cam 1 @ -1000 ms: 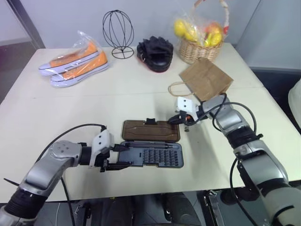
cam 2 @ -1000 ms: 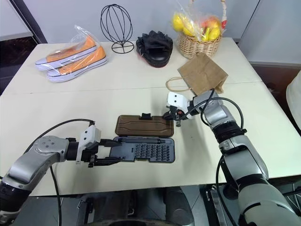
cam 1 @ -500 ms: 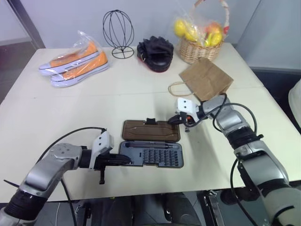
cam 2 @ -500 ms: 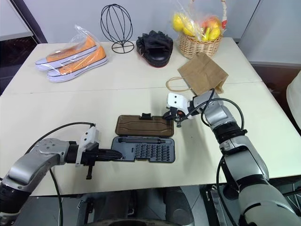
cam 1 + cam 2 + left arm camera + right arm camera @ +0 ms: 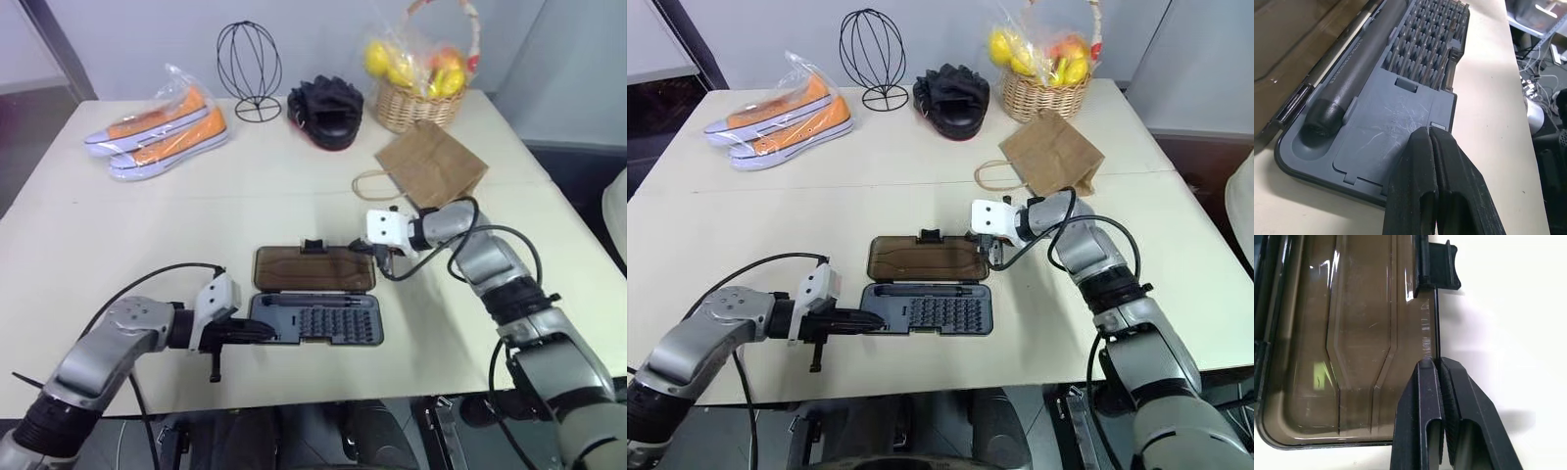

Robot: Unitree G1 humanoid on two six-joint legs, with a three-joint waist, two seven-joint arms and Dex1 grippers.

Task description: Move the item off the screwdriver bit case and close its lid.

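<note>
While its two black fingers are pressed flat together with nothing between them, the left gripper (image 5: 257, 333) rests its tips on the near left corner of the screwdriver bit case (image 5: 315, 320), on the bare scratched grey panel beside the long dark driver handle (image 5: 1354, 68) that lies along the hinge side. Rows of small bits (image 5: 1425, 41) fill the rest of the tray beyond the fingertips.

Across the case, the right gripper (image 5: 365, 249) is likewise closed with its fingers (image 5: 1422, 406) together, holding nothing that can be made out, at the far right part of the lid (image 5: 313, 270). From the right wrist view its tips sit right at the lid's outer edge, a little way along from the small black latch tab (image 5: 1440, 267) (whether they actually touch the edge or hover just above it I cannot tell). That smoky brown lid lies folded back flat on the table (image 5: 118, 225), hinged to the far long side of the case, so the case is open.

The brown paper bag (image 5: 431, 164) is off the case entirely, lying flat well behind the right arm with its thin loop handle (image 5: 370, 182) trailing toward the case. Farther back stand a wicker basket of fruit (image 5: 419, 76), a black bundle of gloves (image 5: 324, 110), a wire head-shaped stand (image 5: 248, 70) and a pair of orange shoes in a clear bag (image 5: 157, 129)
</note>
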